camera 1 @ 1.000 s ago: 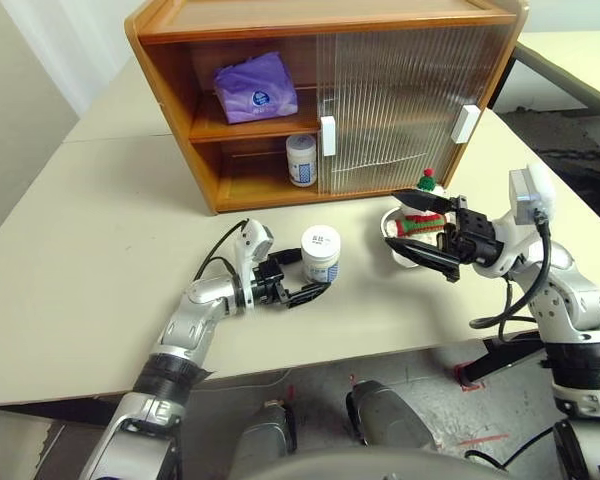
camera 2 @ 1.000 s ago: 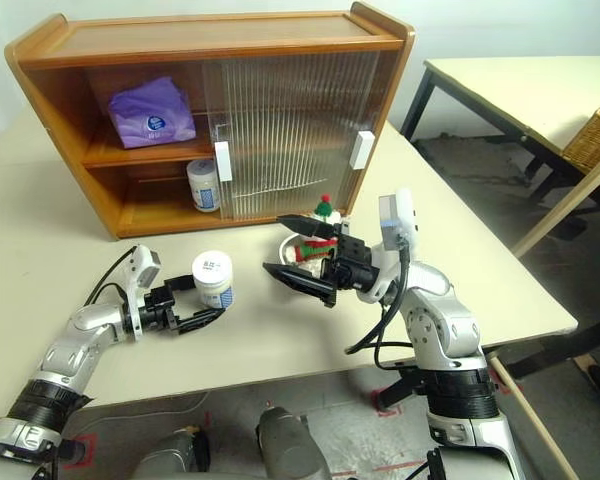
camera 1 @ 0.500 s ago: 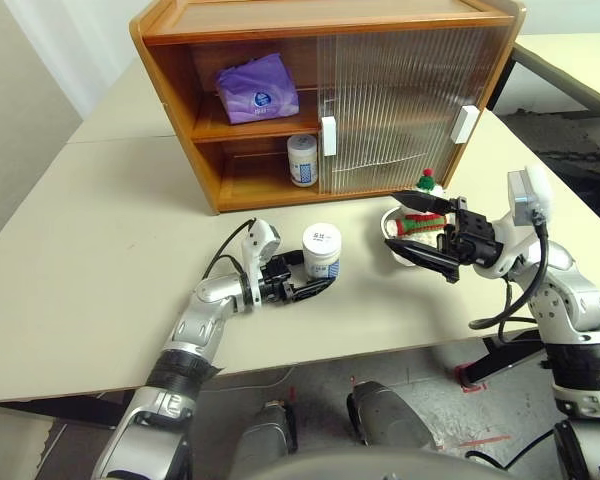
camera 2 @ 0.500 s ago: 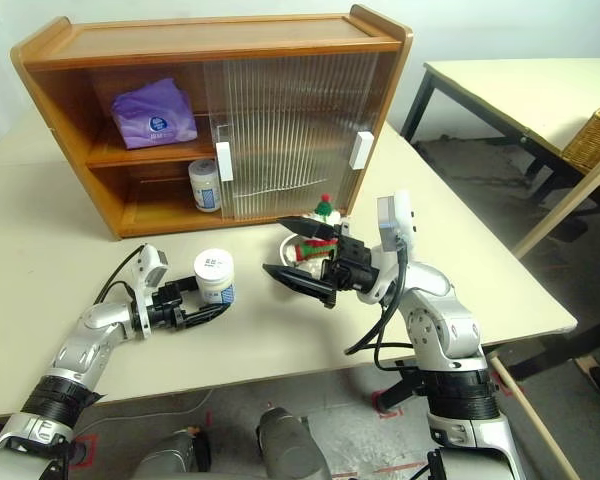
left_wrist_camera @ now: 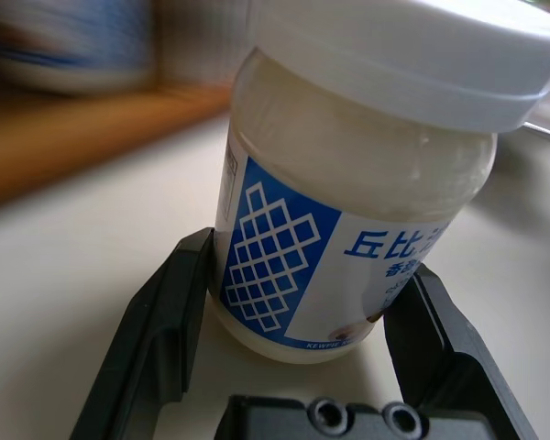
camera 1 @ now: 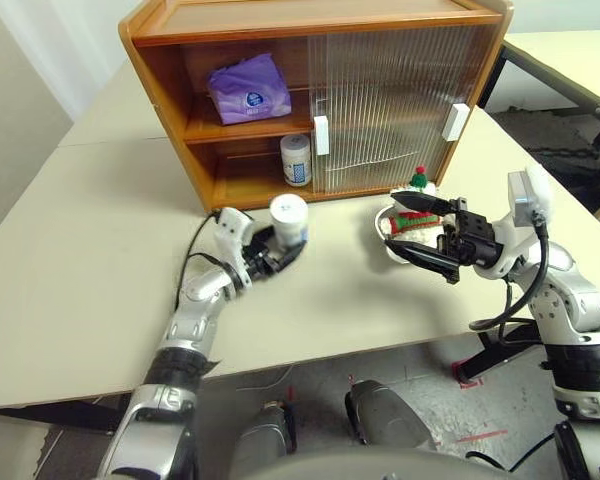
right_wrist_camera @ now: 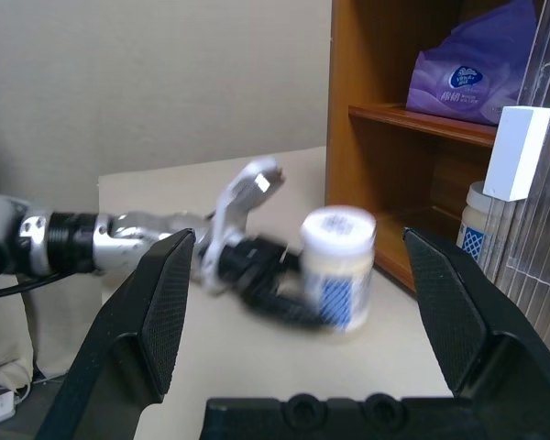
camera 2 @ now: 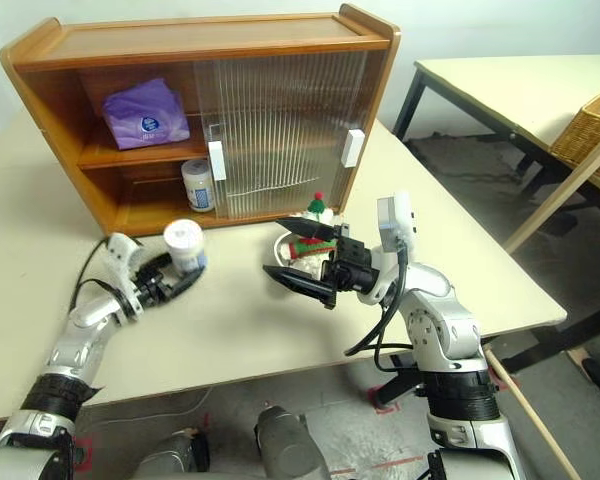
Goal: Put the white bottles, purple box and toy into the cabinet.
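Gripping: a white bottle [camera 1: 289, 218] is pinched between the black fingers of the left gripper [camera 1: 277, 253], just before the cabinet's open side.
Right gripper [camera 1: 421, 232]: held above the table [camera 1: 80, 260], jaws spread wide, nothing between them.
Toy [camera 1: 414, 205]: seen behind the right gripper.
Cabinet [camera 1: 310, 95]: second white bottle [camera 1: 296, 159] on lower shelf; purple box [camera 1: 246, 88] on upper shelf.

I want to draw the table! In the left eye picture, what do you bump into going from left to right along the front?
Left claw → white bottle in its grip → bear toy → right claw.
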You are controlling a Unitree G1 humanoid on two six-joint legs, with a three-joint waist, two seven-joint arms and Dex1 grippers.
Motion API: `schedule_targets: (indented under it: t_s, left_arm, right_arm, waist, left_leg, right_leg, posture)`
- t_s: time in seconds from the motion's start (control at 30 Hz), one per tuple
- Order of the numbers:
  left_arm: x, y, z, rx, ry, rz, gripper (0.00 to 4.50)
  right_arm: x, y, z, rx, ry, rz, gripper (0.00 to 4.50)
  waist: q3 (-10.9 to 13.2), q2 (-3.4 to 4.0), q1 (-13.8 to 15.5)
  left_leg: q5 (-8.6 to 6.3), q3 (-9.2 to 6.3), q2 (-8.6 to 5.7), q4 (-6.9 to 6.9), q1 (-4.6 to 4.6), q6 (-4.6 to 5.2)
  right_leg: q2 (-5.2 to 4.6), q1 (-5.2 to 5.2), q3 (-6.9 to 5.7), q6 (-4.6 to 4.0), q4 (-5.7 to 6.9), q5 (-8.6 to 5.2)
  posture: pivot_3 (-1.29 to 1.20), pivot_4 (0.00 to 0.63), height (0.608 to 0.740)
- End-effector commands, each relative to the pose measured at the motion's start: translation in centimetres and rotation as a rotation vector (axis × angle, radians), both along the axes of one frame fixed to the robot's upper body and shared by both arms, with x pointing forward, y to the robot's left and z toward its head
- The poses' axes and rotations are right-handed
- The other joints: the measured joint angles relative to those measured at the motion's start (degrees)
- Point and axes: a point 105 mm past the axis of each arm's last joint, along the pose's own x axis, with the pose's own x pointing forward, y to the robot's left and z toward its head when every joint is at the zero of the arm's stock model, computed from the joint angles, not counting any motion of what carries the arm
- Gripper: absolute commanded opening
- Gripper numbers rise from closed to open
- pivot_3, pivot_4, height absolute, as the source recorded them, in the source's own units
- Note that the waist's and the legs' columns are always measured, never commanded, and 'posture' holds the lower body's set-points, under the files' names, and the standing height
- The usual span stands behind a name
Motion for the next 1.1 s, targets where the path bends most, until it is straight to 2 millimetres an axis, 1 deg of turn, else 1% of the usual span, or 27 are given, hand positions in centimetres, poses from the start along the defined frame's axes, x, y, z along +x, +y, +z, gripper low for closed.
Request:
schedule_targets:
  t_s: [0.03,0.1,0.17,0.2,0.27,0.33,0.43,0.53,0.63,0.73,0.8,0.97,1.1]
  left_arm:
    - [1.8,1.8,1.1,0.041,-0.064,0.154,3.14]
    - [2.5,2.5,1.4,0.044,-0.073,0.226,3.14]
    - [3.4,3.1,1.5,0.066,-0.073,0.288,3.14]
    - [3.6,3.3,1.5,0.073,-0.073,0.307,3.14]
    - [4.2,3.5,1.5,0.082,-0.066,0.342,3.14]
    - [4.9,3.6,1.9,0.067,-0.061,0.387,3.14]
    - [5.7,3.3,2.3,0.069,-0.062,0.41,3.14]
    - [6.3,3.0,2.5,0.071,-0.059,0.424,3.14]
    - [7.4,2.5,3.1,0.07,-0.049,0.449,3.14]
    - [8.2,2.6,3.4,0.066,-0.034,0.476,3.14]
    - [8.6,2.7,3.6,0.031,-0.018,0.508,3.14]
    - [9.3,1.8,3.5,0.02,0.005,0.511,3.14]
    - [9.7,1.5,3.6,-0.037,0.032,0.528,3.14]
  right_arm:
    - [-0.1,0.1,0.0,-0.003,-0.001,0.011,4.5]
    - [-0.1,0.2,0.0,0.0,-0.003,0.015,4.5]
    - [-0.2,0.3,0.0,0.002,-0.004,0.018,4.5]
    - [-0.2,0.3,0.0,0.003,-0.004,0.019,4.5]
    - [-0.2,0.3,0.0,0.002,-0.005,0.021,4.5]
    - [-0.1,0.3,0.1,0.0,-0.007,0.023,4.5]
    - [-0.1,0.4,0.2,0.001,-0.01,0.024,4.5]
    - [-0.1,0.4,0.1,-0.001,-0.01,0.024,4.5]
    - [-0.2,0.4,0.1,-0.001,-0.008,0.021,4.5]
    - [-0.2,0.4,0.0,0.002,-0.007,0.018,4.5]
    - [-0.2,0.4,0.0,0.002,-0.006,0.017,4.5]
    - [-0.2,0.3,0.0,0.004,-0.006,0.012,4.5]
    - [-0.2,0.3,0.0,0.005,-0.008,0.005,4.5]
  waist:
    - [0.0,0.0,0.1]
    - [0.0,-0.01,0.1]
    - [0.0,-0.02,0.2]
    - [0.0,-0.02,0.3]
    - [0.0,-0.02,0.4]
    - [0.0,-0.03,0.4]
    - [0.0,-0.07,0.4]
    - [0.1,-0.1,0.4]
    - [0.1,-0.2,0.5]
    - [0.2,-0.25,0.5]
    - [0.2,-0.26,0.4]
    - [0.2,-0.26,0.2]
    - [0.3,-0.4,0.0]
  left_leg:
    - [0.01,0.01,-0.01,0.01,0.01,0.01]
    - [0.03,0.04,-0.02,0.03,-0.02,0.05]
    - [0.04,0.05,-0.02,0.03,-0.04,0.1]
    - [0.09,0.06,-0.02,0.03,-0.05,0.24]
    - [0.38,0.05,0.0,0.03,-0.05,0.81]
    - [0.38,0.05,-0.01,0.02,-0.06,0.85]
    - [0.39,0.05,-0.06,0.06,-0.05,0.88]
    - [0.4,0.05,-0.06,0.09,-0.03,0.9]
    - [0.42,0.05,-0.08,0.15,-0.03,0.92]
    - [0.46,0.03,-0.08,0.21,-0.03,0.91]
    - [0.45,0.04,-0.09,0.24,0.01,0.9]
    - [0.45,0.05,-0.1,0.27,0.06,0.9]
    - [0.48,0.07,-0.13,0.28,0.03,0.94]
  right_leg:
    - [-0.01,0.02,0.01,0.01,0.0,-0.01]
    - [-0.01,0.03,0.02,0.05,0.0,-0.03]
    - [-0.01,0.02,0.03,-0.11,0.0,0.07]
    - [0.02,0.02,0.02,-0.26,0.0,0.15]
    - [0.07,0.04,0.01,-0.27,-0.01,0.15]
    - [0.13,0.06,0.01,-0.2,-0.02,0.1]
    - [0.22,0.14,0.0,-0.06,-0.05,0.04]
    - [0.33,0.25,-0.01,0.27,-0.21,-0.05]
    - [0.36,0.28,0.0,0.44,-0.23,-0.03]
    - [0.36,0.35,0.0,0.54,-0.23,0.01]
    - [0.36,0.39,0.01,0.55,-0.23,0.03]
    - [0.37,0.44,0.0,0.6,-0.23,0.03]
    - [0.57,0.44,-0.03,0.77,-0.25,0.05]
  posture:
    - [-0.34,0.06,0.74]
    - [-0.33,0.054,0.74]
    - [-0.33,0.05,0.74]
    - [-0.33,0.05,0.74]
    - [-0.33,0.049,0.74]
    - [-0.33,0.049,0.74]
    - [-0.34,0.05,0.74]
    - [-0.34,0.05,0.74]
    - [-0.34,0.05,0.74]
    - [-0.34,0.054,0.74]
    - [-0.35,0.056,0.74]
    - [-0.35,0.057,0.74]
    - [-0.37,0.059,0.74]
